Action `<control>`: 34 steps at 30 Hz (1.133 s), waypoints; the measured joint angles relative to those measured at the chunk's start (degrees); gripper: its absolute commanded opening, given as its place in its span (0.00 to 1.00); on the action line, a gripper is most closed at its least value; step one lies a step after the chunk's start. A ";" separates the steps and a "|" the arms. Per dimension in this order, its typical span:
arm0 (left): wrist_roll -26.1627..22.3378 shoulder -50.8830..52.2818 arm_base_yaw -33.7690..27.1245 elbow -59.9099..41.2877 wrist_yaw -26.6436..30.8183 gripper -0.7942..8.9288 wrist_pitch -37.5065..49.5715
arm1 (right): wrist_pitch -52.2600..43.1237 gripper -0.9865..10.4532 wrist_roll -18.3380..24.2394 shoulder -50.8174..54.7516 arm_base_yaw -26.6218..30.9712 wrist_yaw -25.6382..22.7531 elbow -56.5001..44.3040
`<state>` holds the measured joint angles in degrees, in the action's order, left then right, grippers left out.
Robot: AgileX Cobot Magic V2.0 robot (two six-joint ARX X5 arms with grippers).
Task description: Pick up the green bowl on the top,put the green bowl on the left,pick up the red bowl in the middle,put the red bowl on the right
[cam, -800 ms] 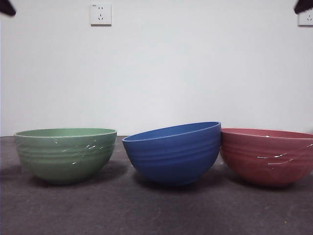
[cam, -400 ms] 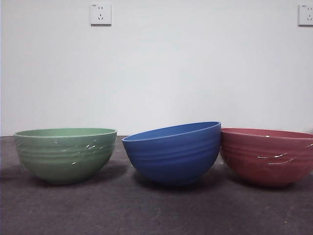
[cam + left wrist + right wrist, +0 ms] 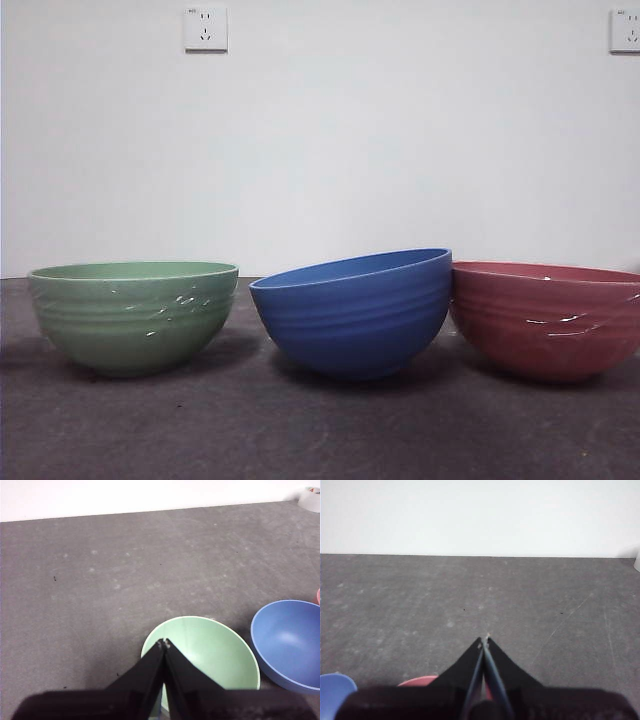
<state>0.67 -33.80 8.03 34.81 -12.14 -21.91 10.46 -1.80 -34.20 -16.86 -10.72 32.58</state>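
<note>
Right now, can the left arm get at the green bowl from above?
Probably yes. The left claw is shut and sits above the green bowl, which stands apart from the blue bowl, with nothing covering it.

Sage-grn bowl, pink-red bowl, blue bowl

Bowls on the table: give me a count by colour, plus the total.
green bowl: 1
blue bowl: 1
red bowl: 1
Total: 3 bowls, in one row, the blue one tilted in the middle.
</note>
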 measured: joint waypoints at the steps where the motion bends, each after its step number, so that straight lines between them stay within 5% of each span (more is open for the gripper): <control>1: 0.00 0.42 0.02 0.00 0.46 0.08 -0.50 | 0.00 0.09 0.00 0.00 0.00 0.00 0.00; 8: -4.90 15.65 -0.70 -2.16 7.30 0.08 -5.44 | 0.55 0.09 -0.02 0.00 0.00 0.00 0.00; 16: -6.16 29.57 -5.09 -19.43 10.16 0.08 5.92 | 1.09 0.09 -0.15 0.00 0.00 0.00 0.00; 24: -4.79 33.48 -6.05 -32.04 10.23 0.08 11.65 | 1.09 0.09 -0.17 0.00 0.00 0.02 0.00; 34: -2.51 33.55 -6.05 -33.55 10.23 0.08 10.80 | 1.11 0.09 -0.17 0.00 0.00 0.02 0.00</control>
<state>-1.85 -0.25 1.98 1.26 -1.91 -11.11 11.57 -1.98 -34.20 -16.86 -10.70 32.58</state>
